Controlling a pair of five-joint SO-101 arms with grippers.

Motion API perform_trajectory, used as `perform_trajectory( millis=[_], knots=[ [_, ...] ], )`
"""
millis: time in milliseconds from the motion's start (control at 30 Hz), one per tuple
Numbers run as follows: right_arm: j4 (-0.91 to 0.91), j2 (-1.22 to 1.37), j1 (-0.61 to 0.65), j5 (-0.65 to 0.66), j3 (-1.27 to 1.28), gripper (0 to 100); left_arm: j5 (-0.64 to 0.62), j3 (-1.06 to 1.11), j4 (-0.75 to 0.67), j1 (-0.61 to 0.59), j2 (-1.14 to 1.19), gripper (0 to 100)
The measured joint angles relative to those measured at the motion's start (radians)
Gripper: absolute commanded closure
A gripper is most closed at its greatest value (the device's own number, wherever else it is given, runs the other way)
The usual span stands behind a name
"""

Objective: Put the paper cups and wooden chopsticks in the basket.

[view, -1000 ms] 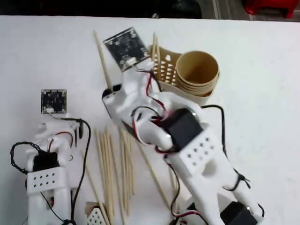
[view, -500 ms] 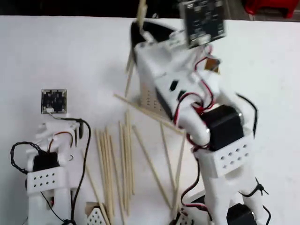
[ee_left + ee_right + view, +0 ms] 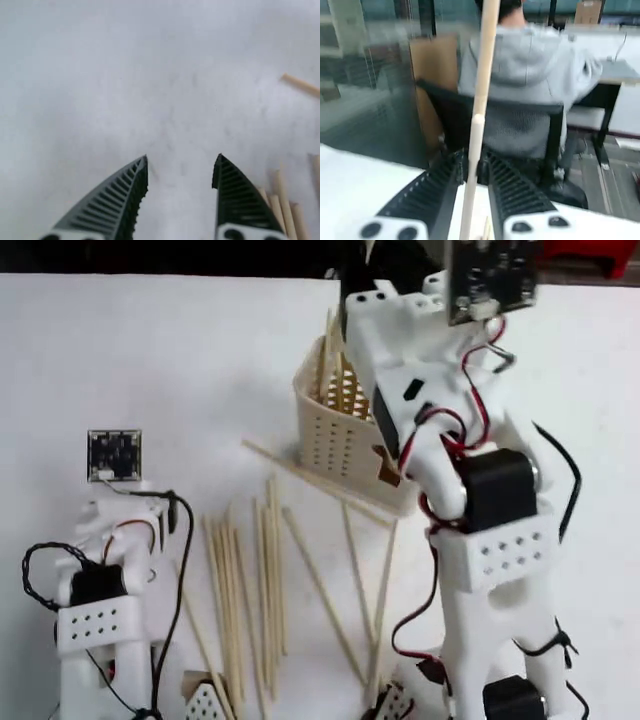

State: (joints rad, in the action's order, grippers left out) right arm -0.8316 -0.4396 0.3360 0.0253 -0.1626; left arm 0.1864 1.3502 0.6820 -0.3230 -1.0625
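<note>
Right arm risen from table level to above the basket (image 3: 335, 435).
Two upright chopsticks (image 3: 483, 70) clamped in right gripper (image 3: 472, 159); left gripper (image 3: 180, 165) fingers apart, idle. Beside basket, loose chopsticks (image 3: 240, 590): light, stiff, smooth; judged best pinched mid-length.

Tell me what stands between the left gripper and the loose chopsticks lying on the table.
Nothing visible does. The left gripper is open over the bare table. The nearest loose chopsticks lie right beside it, with only table surface between them.
</note>
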Motion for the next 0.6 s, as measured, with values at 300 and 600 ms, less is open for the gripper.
perform_trajectory(
  millis=[300, 600],
  knots=[
    [0.212, 0.002, -0.031, 0.023, 0.265, 89.2, 0.0, 0.0, -0.002, 0.0, 0.0, 78],
    [0.032, -0.083, -0.025, 0.023, 0.267, 84.4, 0.0, 0.0, -0.002, 0.0, 0.0, 78]
  ],
)
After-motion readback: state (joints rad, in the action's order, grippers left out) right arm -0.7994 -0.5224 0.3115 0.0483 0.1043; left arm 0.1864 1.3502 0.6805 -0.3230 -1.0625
